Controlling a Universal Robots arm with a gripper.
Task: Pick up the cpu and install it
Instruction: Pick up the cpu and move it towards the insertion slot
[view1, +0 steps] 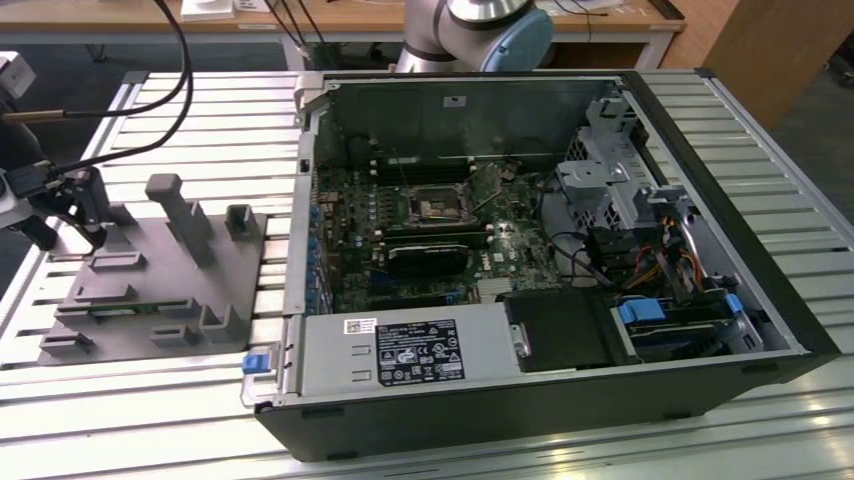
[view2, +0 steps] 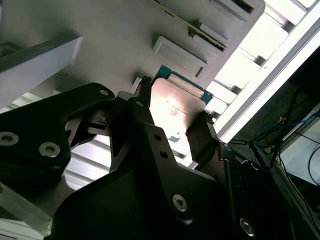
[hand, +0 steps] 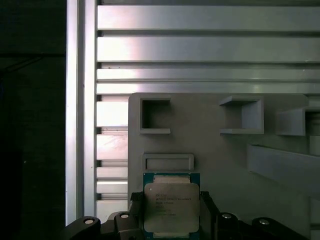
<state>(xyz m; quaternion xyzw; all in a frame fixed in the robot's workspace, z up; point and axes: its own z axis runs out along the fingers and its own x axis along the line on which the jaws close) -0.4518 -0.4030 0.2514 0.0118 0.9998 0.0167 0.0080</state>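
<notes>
The cpu is a flat square chip with a silvery lid and a thin green edge. It sits between the two black fingers of my gripper, which press on its opposite sides. In the second wrist view the cpu shows from an angle in the gripper, just over the grey fixture tray. In the exterior view my gripper hangs over the far end of that tray, at the view's left. The dark motherboard socket lies inside the open computer case, well to the right.
The grey tray carries several raised holders and upright posts close to the gripper. A black heatsink block sits below the socket. Drive cages and cables fill the case's right side. The slatted aluminium table surrounds everything.
</notes>
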